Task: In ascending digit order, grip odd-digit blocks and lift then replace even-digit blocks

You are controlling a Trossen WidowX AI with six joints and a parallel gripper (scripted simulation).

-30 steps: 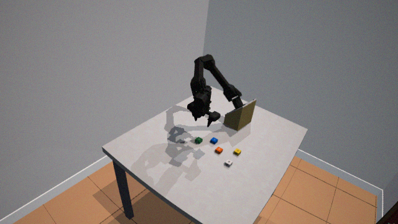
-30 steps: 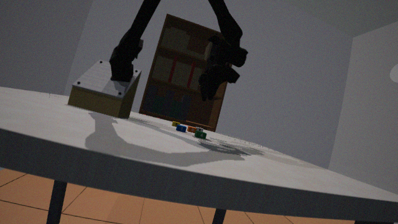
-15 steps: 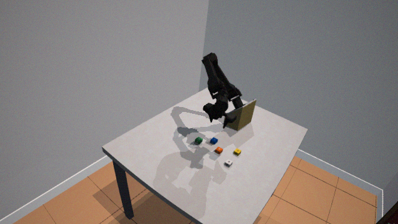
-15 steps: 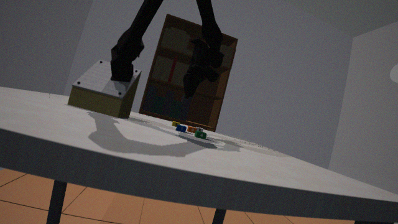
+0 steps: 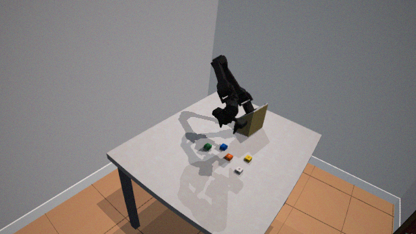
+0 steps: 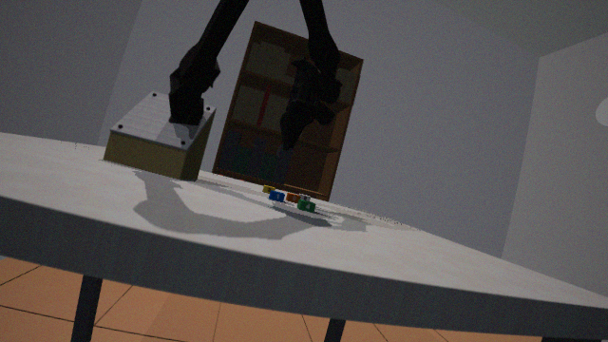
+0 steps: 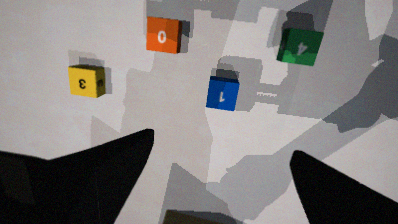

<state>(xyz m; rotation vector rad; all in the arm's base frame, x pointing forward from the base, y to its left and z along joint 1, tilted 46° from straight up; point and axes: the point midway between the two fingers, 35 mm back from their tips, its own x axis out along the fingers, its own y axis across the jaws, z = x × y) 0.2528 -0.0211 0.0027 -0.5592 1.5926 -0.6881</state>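
The orange block (image 5: pixel 229 156) (image 6: pixel 293 198) (image 7: pixel 162 35) shows 0. The blue block (image 5: pixel 223 147) (image 6: pixel 276 196) (image 7: pixel 222 94) shows 1, the yellow block (image 5: pixel 248 158) (image 6: pixel 269 188) (image 7: pixel 85 81) shows 3 and the green block (image 5: pixel 207 147) (image 6: pixel 306 205) (image 7: pixel 300 46) shows 4. A white block (image 5: pixel 238 170) (image 6: pixel 304 197) is outside the wrist view and its digit is too small to read. All rest on the table (image 5: pixel 146 156). My gripper (image 5: pixel 227 129) (image 7: pixel 221 146) is open and empty, well above the table, on the arm-base side of the blue block.
A box-shaped base mount (image 5: pixel 258 120) (image 6: pixel 147 154) with a pale top plate carries the arm, behind and to the right of the gripper in the top view. A bookcase (image 6: pixel 332 176) stands beyond the table. Arm shadows fall across the blocks' area.
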